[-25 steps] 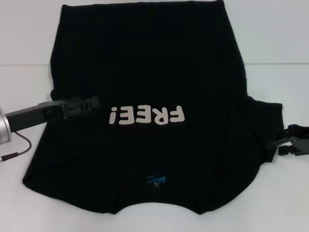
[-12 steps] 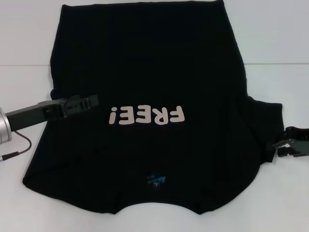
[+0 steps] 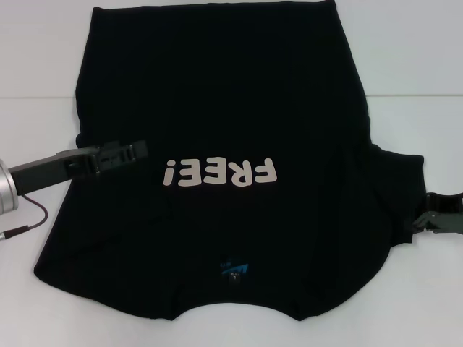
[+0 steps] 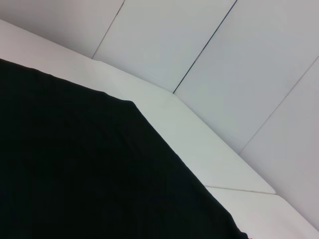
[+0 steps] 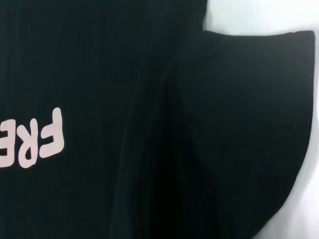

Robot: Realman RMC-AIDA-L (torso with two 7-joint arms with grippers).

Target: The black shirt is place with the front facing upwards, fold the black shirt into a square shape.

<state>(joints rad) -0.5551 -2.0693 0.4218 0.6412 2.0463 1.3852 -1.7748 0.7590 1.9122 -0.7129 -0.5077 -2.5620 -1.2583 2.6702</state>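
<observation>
Black cloth short-sleeved shirt point(image 3: 217, 144) with cream "FREE!" letters is lying front-up on the white table point(image 3: 412, 65). Left gripper point(image 3: 134, 151) is hovering over its left side, right gripper point(image 3: 428, 221) beside its right sleeve; I cannot tell the left one's finger state, the right one is closing.

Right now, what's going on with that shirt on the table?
A large black cloth T-shirt with cream "FREE!" lettering lies front up on the white table, collar towards the robot, with its left side still spread out flat. The left pincer is raised over the chest beside the lettering. The right pincer is at the edge of the spread right sleeve.
</observation>
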